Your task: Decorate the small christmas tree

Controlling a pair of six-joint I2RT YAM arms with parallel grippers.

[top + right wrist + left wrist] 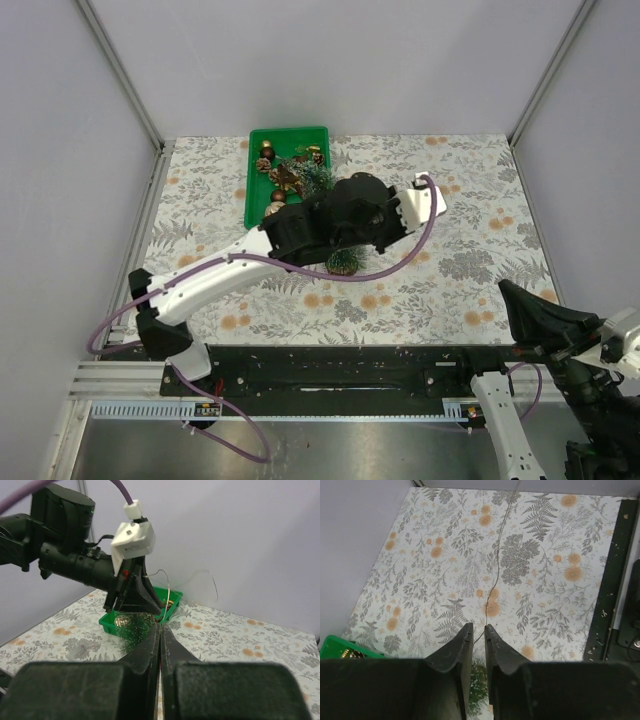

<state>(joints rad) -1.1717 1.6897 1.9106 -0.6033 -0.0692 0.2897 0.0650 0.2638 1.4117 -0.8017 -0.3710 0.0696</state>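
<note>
1. Two nearly shut jaws of your left gripper point(479, 626) pinch a thin wire point(497, 555) that trails ahead.
2. Below and to one side of its fingertips stands the small christmas tree point(477, 687). Lower slowly and drape the wire across the branches.
3. Well apart, your right gripper point(160, 629) is closed on the wire.

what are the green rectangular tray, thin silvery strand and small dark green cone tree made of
The green rectangular tray looks like moulded plastic: uniform bright colour, smooth rim. The thin silvery strand is probably fine metal wire, holding a springy arc unsupported. The small dark green cone tree seems bristly synthetic fibre, tips frosted whitish.
</note>
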